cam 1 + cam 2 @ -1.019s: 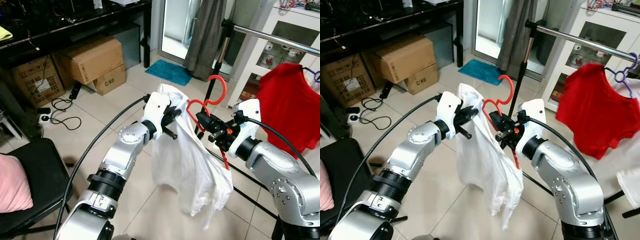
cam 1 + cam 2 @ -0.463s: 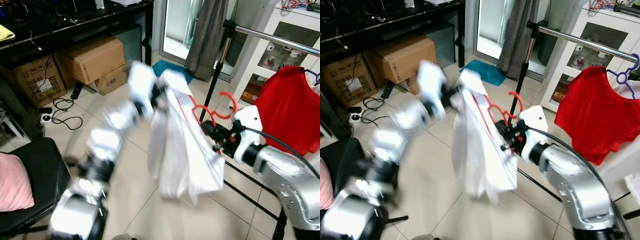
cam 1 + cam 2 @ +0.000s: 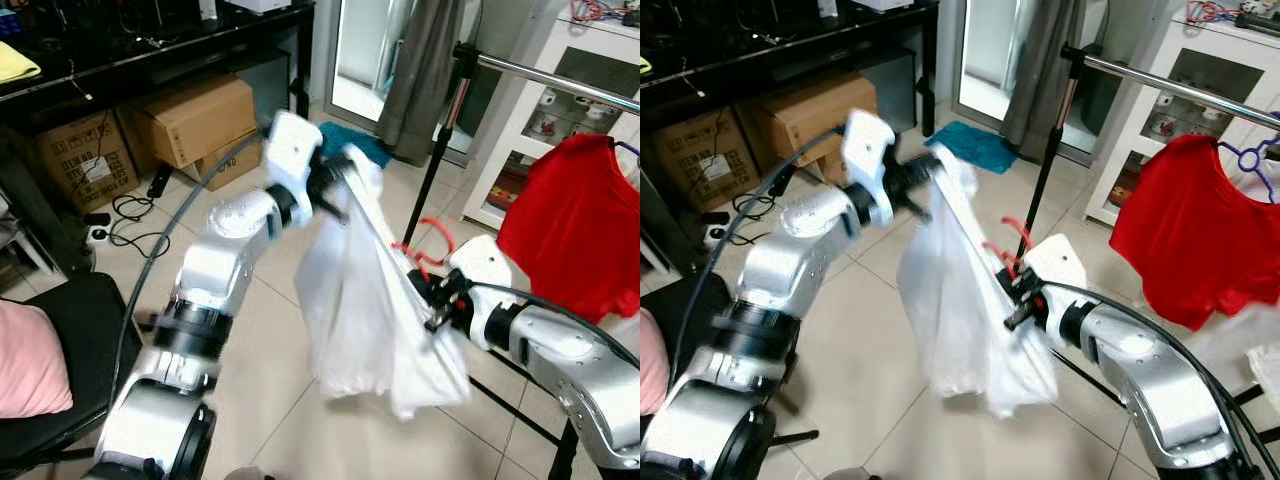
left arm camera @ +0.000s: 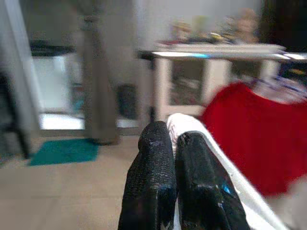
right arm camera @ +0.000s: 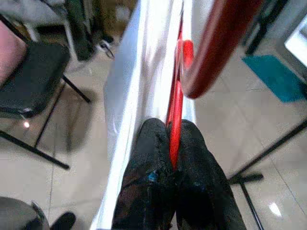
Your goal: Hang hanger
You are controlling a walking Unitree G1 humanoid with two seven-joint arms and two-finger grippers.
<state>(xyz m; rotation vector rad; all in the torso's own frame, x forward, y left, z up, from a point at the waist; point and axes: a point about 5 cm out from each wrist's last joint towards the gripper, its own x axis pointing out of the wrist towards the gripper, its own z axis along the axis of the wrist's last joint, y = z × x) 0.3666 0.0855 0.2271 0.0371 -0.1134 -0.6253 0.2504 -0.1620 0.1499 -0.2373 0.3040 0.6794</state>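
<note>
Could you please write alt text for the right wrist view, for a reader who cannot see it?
The right end effector is shut on the red hanger, whose hook curves up and away above it. A white garment drapes along the hanger. Below are a tiled floor, a black chair and a teal mat.

Tiled floor; cardboard boxes, teal mat, cables on it
</note>
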